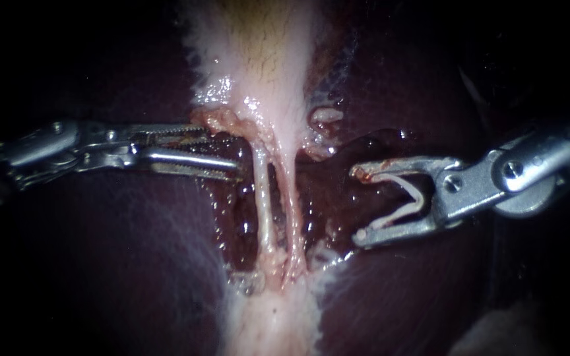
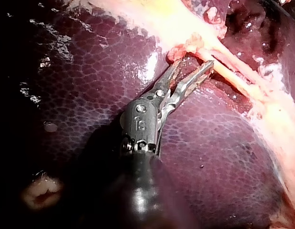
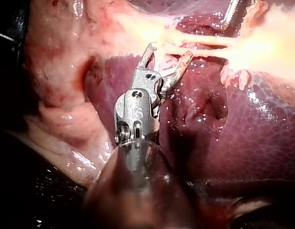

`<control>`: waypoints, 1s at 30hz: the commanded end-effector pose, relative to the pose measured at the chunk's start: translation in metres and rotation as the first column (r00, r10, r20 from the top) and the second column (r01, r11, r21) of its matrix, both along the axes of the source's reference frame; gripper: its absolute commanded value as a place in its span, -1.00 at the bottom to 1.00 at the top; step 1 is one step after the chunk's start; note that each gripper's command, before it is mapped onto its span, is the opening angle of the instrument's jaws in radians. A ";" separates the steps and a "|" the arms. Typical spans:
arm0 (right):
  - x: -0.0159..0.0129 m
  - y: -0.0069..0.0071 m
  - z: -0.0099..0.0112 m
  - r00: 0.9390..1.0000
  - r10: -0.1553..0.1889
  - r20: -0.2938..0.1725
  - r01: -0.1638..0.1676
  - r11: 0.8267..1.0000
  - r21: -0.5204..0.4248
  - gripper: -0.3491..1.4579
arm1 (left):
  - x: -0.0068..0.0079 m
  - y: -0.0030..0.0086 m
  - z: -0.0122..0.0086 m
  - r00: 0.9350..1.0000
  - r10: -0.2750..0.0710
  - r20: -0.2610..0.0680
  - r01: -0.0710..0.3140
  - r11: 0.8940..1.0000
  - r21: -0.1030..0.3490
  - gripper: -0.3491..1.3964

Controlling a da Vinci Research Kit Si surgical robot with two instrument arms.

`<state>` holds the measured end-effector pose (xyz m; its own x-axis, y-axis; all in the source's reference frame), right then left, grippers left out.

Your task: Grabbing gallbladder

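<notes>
Right instrument [image 1: 357, 203], hand holding white clip [image 1: 397, 214], left instrument [image 1: 224, 153], hand apart against gallbladder [image 1: 265, 53], tubes [image 1: 263, 198] between them

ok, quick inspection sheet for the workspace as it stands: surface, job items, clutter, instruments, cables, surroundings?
Surface: wet, glistening dark purple liver.
Job's things: pale pink gallbladder, not gripped. Two thin pale tubes run down from it, bare, with no clip on them.
Clutter: nothing seen.
Instruments: left instrument has its jaws open, tips close to the gallbladder's lower edge and beside the tubes, holding nothing. Right instrument has its jaws wide apart with a pale V-shaped clip seated between them, clear of the tubes.
Cables: nothing seen.
Surroundings: dark beyond the liver, nothing seen.
</notes>
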<state>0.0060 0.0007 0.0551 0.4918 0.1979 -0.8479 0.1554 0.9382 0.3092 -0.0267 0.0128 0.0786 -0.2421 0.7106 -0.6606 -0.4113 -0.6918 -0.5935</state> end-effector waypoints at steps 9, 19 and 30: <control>0.0000 0.0000 -0.0001 1.000 0.000 -0.001 0.000 1.000 0.000 -0.07 | 0.0002 -0.0005 -0.0007 1.000 -0.003 -0.001 0.003 1.000 -0.001 -0.27; 0.0000 0.0000 0.0000 1.000 0.000 0.000 0.000 1.000 0.000 -0.07 | 0.0023 -0.0026 -0.0044 1.000 0.002 0.001 -0.002 1.000 -0.001 -0.17; 0.0001 0.0000 0.0000 1.000 0.000 0.000 0.000 1.000 0.000 -0.07 | 0.0042 -0.0015 -0.0106 0.998 0.059 -0.004 -0.059 0.995 -0.078 0.35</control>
<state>0.0061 0.0007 0.0551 0.4916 0.1978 -0.8480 0.1554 0.9383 0.3090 -0.0226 0.0115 0.0677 -0.2890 0.6271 -0.7234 -0.3666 -0.7705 -0.5214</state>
